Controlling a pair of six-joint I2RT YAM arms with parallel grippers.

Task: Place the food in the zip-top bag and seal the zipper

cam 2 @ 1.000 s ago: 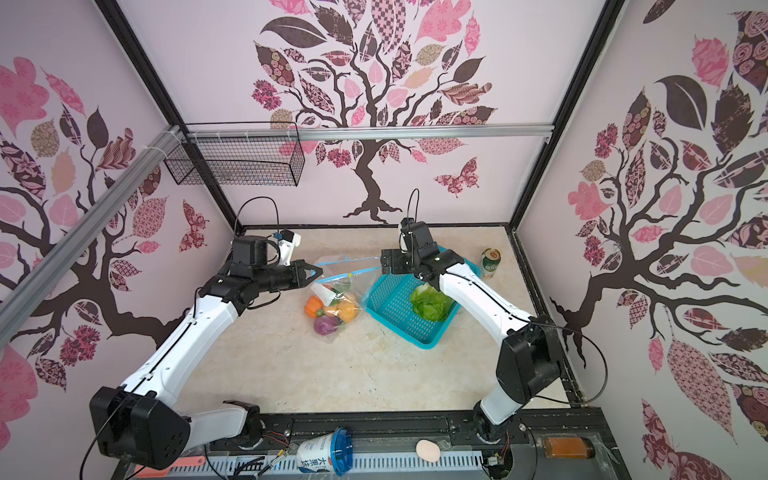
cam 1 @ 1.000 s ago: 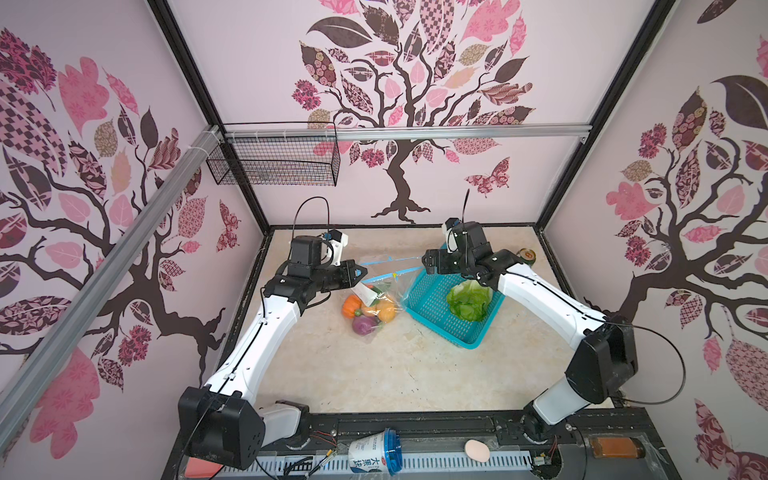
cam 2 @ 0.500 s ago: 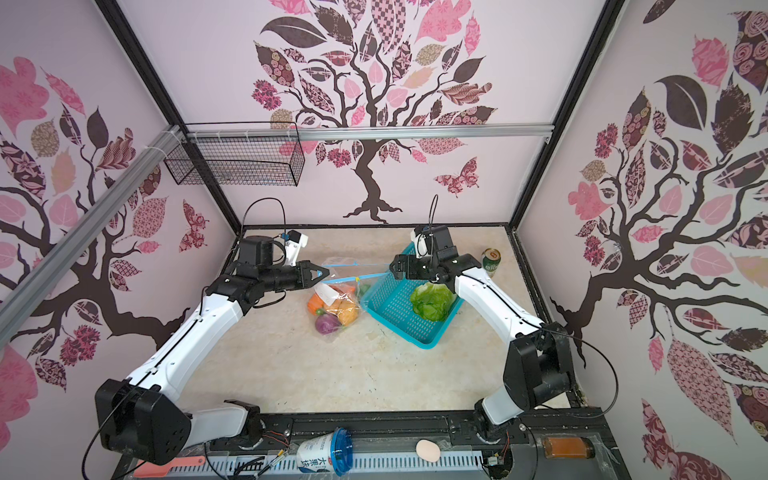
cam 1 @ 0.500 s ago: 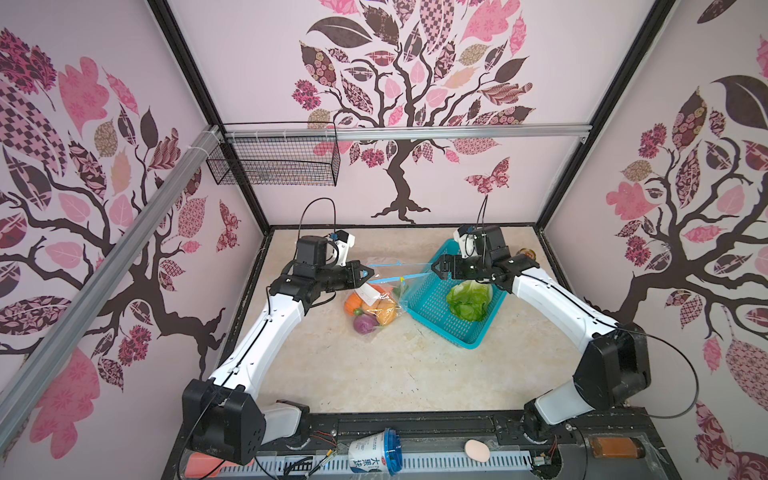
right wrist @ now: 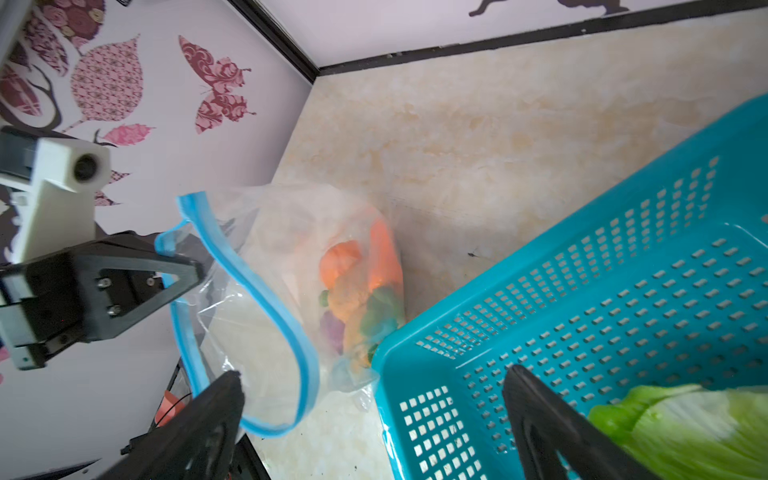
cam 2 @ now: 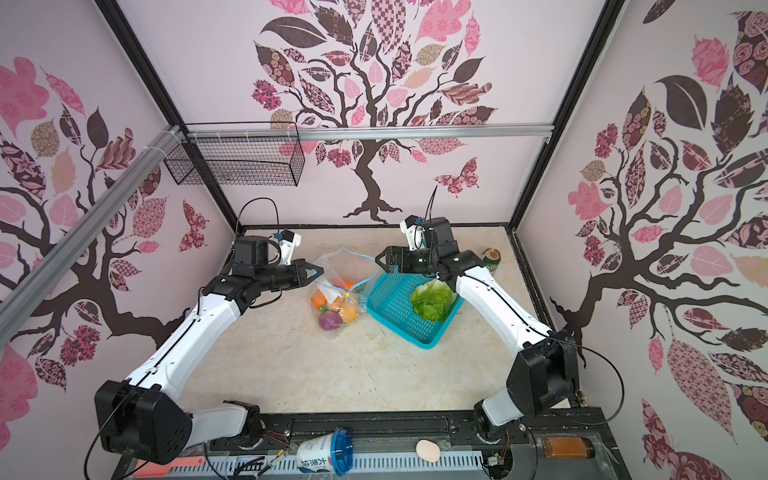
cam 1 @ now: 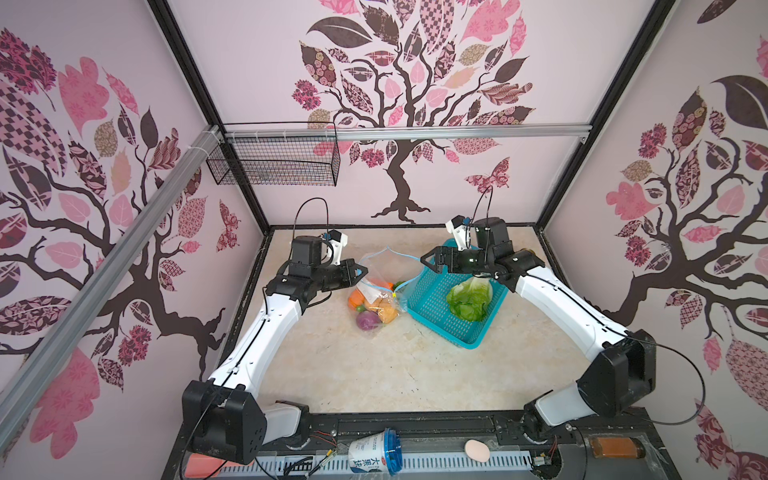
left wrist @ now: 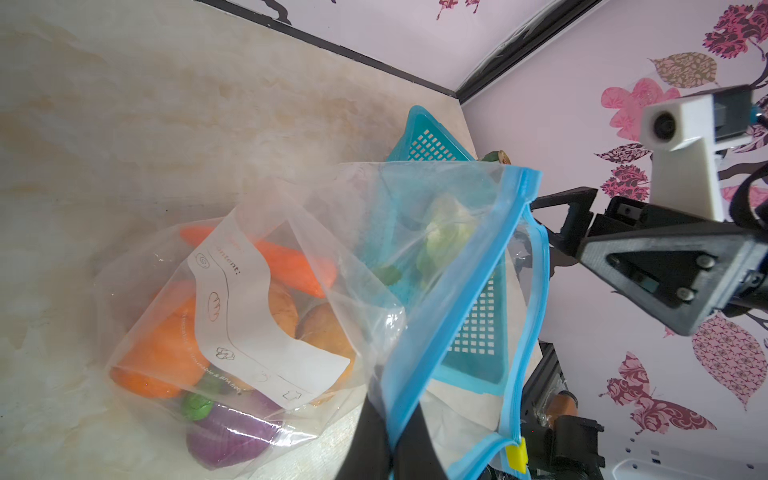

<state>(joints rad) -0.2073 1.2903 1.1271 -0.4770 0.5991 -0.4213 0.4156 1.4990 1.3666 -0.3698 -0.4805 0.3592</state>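
Now the bag point(cam 1: 376, 270) is held up by its mouth in the clenched left gripper point(cam 1: 360, 272). The right gripper point(cam 1: 429, 264), jaws spread wide, is poised over the basket point(cam 1: 428, 297). The cabbage point(cam 1: 469, 301) is left inside, just right of those jaws.

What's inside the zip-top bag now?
A carrot, orange pumpkin, tan potatoes, purple onion and small green pieces show through the zip-top bag; its white label covers whatever lies beneath.

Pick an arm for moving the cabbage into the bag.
Right. The right gripper hangs over the basket next to the cabbage, jaws open and empty. The left gripper is shut on the zipper of the zip-top bag, holding its mouth up; likely best left there.
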